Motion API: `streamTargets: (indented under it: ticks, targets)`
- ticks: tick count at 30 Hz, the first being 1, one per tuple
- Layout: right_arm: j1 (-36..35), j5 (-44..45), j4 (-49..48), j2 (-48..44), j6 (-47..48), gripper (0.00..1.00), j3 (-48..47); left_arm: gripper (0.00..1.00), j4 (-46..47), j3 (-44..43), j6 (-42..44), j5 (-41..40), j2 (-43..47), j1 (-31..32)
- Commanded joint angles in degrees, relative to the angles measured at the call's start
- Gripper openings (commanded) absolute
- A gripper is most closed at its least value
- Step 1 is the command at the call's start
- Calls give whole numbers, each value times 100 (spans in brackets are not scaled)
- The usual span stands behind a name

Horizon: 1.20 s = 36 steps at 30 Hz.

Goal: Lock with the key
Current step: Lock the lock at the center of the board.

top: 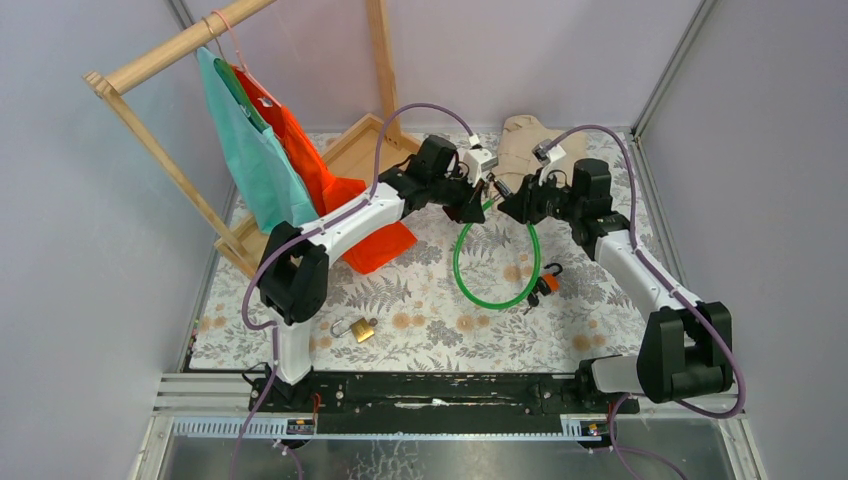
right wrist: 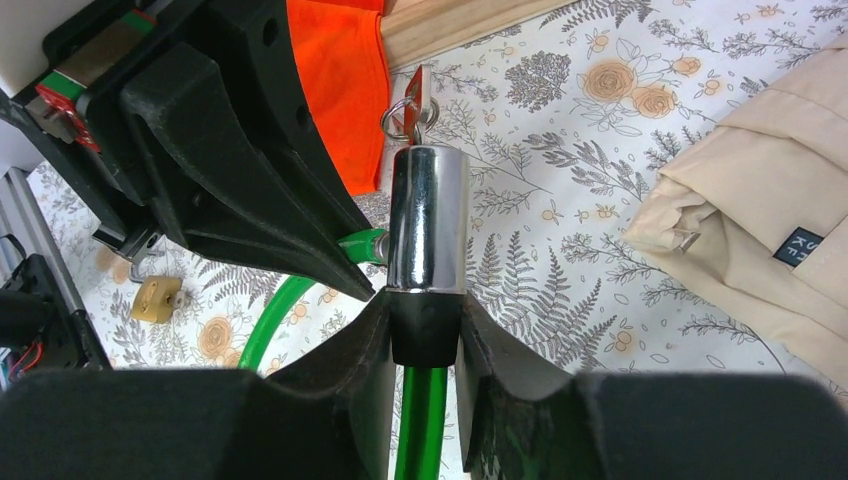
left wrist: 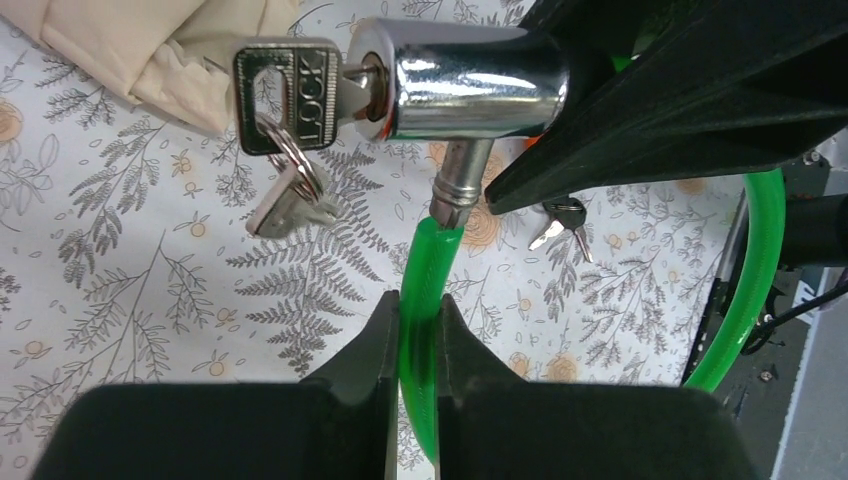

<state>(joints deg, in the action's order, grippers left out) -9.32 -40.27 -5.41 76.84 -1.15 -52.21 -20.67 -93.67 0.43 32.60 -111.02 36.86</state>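
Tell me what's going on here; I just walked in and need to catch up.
Both arms hold one cable lock. The left gripper is shut on the green cable just below its metal pin, which enters the chrome barrel. The right gripper grips the black collar under that barrel. The key sits in the barrel's end, untouched.

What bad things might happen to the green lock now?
1. The left gripper pinches the bendy green cable below its metal pin, so pushing may bend it instead.
2. The right gripper holds the lock; neither is free to turn the key, and letting go may pull the pin and lock apart.
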Motion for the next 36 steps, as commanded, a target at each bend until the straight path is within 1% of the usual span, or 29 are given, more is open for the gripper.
streamTargets:
  ticks: [1,5,7,9,11,14,19,22,25,28,32,36]
  targets:
    - [-347,-401,274,42,234,0,-228,0,599,-425,412,-163,12,0]
    - [-393,-271,243,109,203,0,-222,0,552,-465,737,-218,-12,27]
    - [-386,-342,228,133,209,5,-220,0,544,-375,936,-276,51,44]
    - [-381,-486,222,153,218,10,-236,0,605,-178,1137,-372,161,33]
    - [-380,-608,257,172,265,13,-291,0,789,206,1362,-507,335,36]
    - [-378,-913,269,234,304,15,-357,0,982,601,1572,-627,548,37]
    - [-377,-1450,347,470,282,19,-504,0,1009,818,1704,-687,649,25]
    - [-378,-1462,351,529,272,13,-530,0,1058,916,1721,-711,694,30]
    - [-385,-1383,334,560,265,5,-537,0,1061,950,1685,-663,734,28]
    - [-387,-1254,177,503,303,0,-460,0,1119,1024,1480,-616,786,21]
    - [-391,-1167,-158,333,379,0,-282,0,1432,1415,1217,-173,965,-89]
    - [-386,-1341,-432,250,624,0,-150,0,1848,1787,922,386,1065,-242]
